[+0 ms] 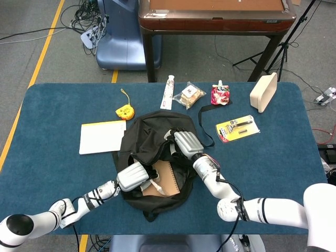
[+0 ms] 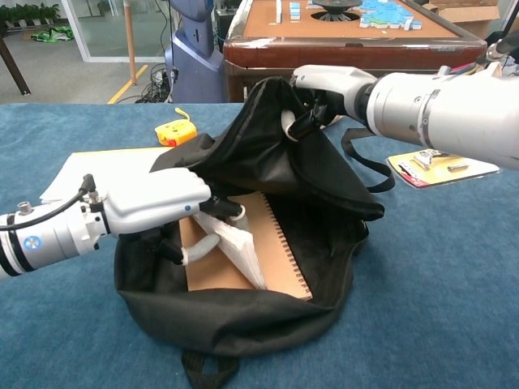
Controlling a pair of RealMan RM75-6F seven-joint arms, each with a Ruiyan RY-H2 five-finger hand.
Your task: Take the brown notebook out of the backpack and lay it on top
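The black backpack (image 1: 144, 139) lies open in the middle of the blue table (image 1: 47, 152). Inside its mouth shows the brown spiral notebook (image 1: 169, 177) (image 2: 280, 255), tilted, with its left part raised. My left hand (image 1: 134, 176) (image 2: 158, 209) reaches into the bag from the left and grips the notebook's near-left edge, fingers (image 2: 237, 243) laid across the cover. My right hand (image 1: 185, 144) (image 2: 324, 83) holds the backpack's upper flap (image 2: 268, 138) lifted at the far side. The notebook's far end is hidden under that flap.
A white pad (image 1: 102, 136) lies left of the bag, a yellow tape measure (image 1: 124, 111) behind it. Along the far edge lie a tube (image 1: 168, 92), a snack bag (image 1: 189, 95), a red pouch (image 1: 219, 95) and a beige box (image 1: 263, 92). A razor pack (image 1: 237, 128) sits right.
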